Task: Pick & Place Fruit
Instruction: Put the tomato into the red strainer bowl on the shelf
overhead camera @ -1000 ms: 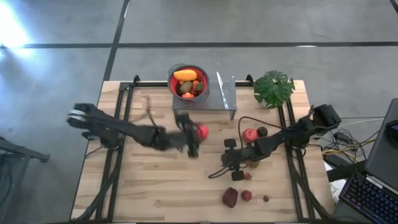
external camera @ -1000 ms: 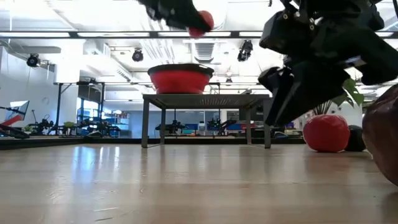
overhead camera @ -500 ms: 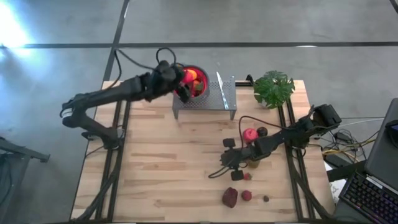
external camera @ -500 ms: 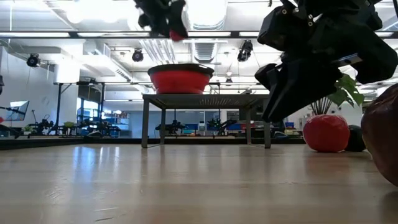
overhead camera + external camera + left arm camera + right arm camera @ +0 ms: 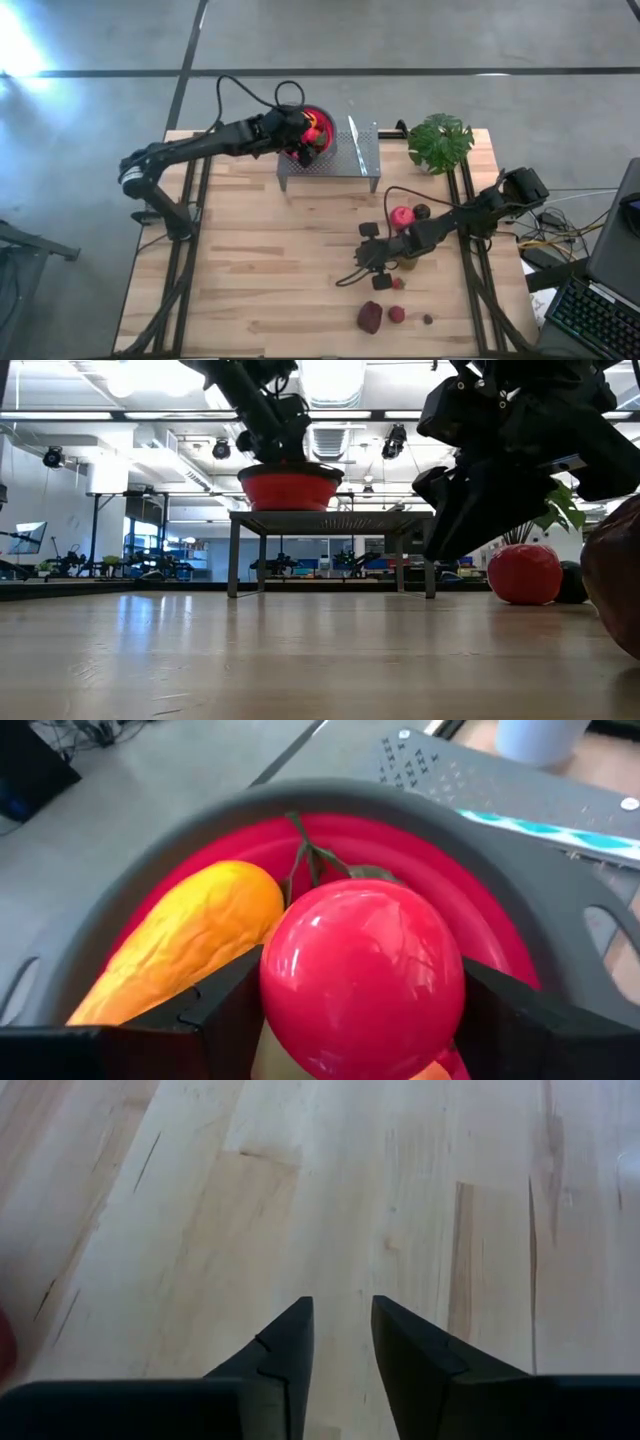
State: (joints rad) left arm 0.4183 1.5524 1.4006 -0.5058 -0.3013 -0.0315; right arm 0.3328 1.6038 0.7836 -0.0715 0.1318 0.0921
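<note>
My left gripper (image 5: 303,133) (image 5: 362,1020) is over the red-lined bowl (image 5: 322,117) (image 5: 560,910) and is shut on a red apple (image 5: 362,985). The bowl stands on a metal stand (image 5: 345,158) at the table's far edge. An elongated orange fruit (image 5: 190,945) lies in the bowl. My right gripper (image 5: 358,268) (image 5: 340,1305) hovers open, with only a narrow gap, over bare wood at mid-right. Beside it on the table lie another red apple (image 5: 402,216) (image 5: 525,573), a dark fruit (image 5: 421,211), a maroon fruit (image 5: 370,317) and small berries (image 5: 397,314). My left gripper pinches the red apple by its two opposite sides (image 5: 275,990) between its two fingers (image 5: 225,1005). The fingers come slanting down from the table's left. The apple is lifted over the inside of the bowl, stalk and leaf pointing away from the gripper.
A green potted plant (image 5: 440,140) stands at the far right corner. A knife (image 5: 353,133) lies on the stand beside the bowl. Dark rails (image 5: 190,250) run along both sides of the table. The wood at the centre and near left (image 5: 270,290) is bare.
My left gripper has swung from the middle of the table up and toward the far edge, carrying the red apple. It now sits over the bowl, lower than half a second ago. The apple stays pinched between its fingers.
</note>
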